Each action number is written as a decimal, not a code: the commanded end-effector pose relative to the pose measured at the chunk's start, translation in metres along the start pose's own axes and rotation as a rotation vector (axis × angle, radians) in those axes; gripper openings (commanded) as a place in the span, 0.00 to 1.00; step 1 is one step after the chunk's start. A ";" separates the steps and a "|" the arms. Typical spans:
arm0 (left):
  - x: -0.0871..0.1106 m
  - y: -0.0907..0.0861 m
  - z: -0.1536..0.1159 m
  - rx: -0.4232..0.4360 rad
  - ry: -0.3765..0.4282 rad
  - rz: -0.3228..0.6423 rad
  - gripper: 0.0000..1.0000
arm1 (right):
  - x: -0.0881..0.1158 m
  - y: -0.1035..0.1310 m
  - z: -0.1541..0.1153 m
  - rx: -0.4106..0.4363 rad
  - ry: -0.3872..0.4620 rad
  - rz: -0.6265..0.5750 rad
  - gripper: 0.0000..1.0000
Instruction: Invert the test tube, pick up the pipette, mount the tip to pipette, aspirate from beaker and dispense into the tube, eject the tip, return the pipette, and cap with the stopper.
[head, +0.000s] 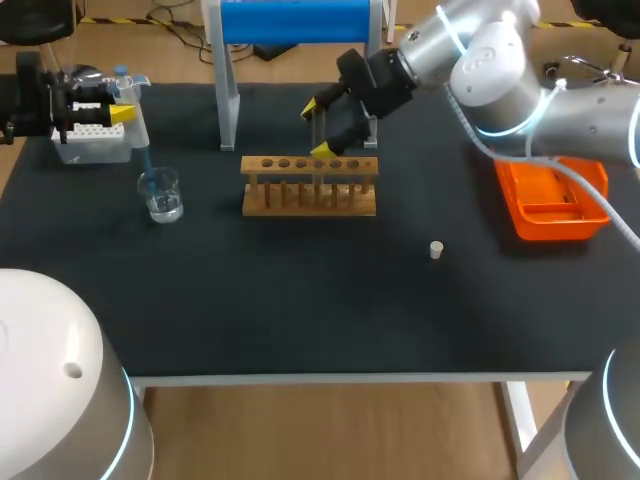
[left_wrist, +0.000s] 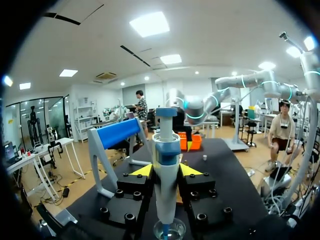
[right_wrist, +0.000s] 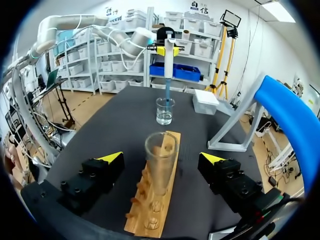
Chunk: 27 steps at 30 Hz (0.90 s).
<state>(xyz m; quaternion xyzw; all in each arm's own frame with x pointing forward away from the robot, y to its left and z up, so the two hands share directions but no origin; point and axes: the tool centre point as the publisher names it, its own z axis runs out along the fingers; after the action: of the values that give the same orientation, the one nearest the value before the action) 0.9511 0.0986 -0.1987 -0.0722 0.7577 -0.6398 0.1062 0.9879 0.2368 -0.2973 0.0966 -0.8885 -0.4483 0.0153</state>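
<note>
Aspiration looks to be the step in hand. The left gripper (left_wrist: 166, 170) is clamped on the pipette (left_wrist: 166, 142), holding it upright over the beaker (head: 161, 195) with the blue tip (head: 147, 160) dipping down into it. The beaker holds a shallow pool of clear liquid.

The test tube (right_wrist: 161, 172) stands mouth-up in a hole of the wooden rack (right_wrist: 152, 210). It seems empty, though through the glass I cannot be sure. The right gripper (right_wrist: 161, 158) sits around the tube with its fingers spread wide, one on each side and neither touching.

The next move, as I judge it, is to lift the tip straight out of the beaker, carry the pipette level across to the rack and centre the tip over the narrow tube mouth. The right arm crowds that spot, so a knock is the risk.

The white stopper (head: 436, 249) lies on the table (head: 300, 310) well apart from the rack, near the orange tray (head: 553, 205).
</note>
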 end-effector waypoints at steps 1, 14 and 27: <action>0.000 -0.001 0.000 -0.002 0.001 0.000 0.00 | -0.005 -0.003 0.001 0.008 0.009 0.003 1.00; 0.000 -0.001 0.000 -0.002 0.001 0.000 0.00 | -0.006 -0.002 0.004 0.018 0.008 0.007 1.00; 0.000 -0.001 0.000 -0.002 0.001 0.000 0.00 | -0.004 0.001 0.002 0.026 0.005 0.001 1.00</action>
<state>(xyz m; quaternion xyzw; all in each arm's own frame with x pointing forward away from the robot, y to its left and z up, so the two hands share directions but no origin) 0.9511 0.0986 -0.1987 -0.0722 0.7577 -0.6398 0.1062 0.9917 0.2414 -0.2996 0.0969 -0.8936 -0.4381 0.0155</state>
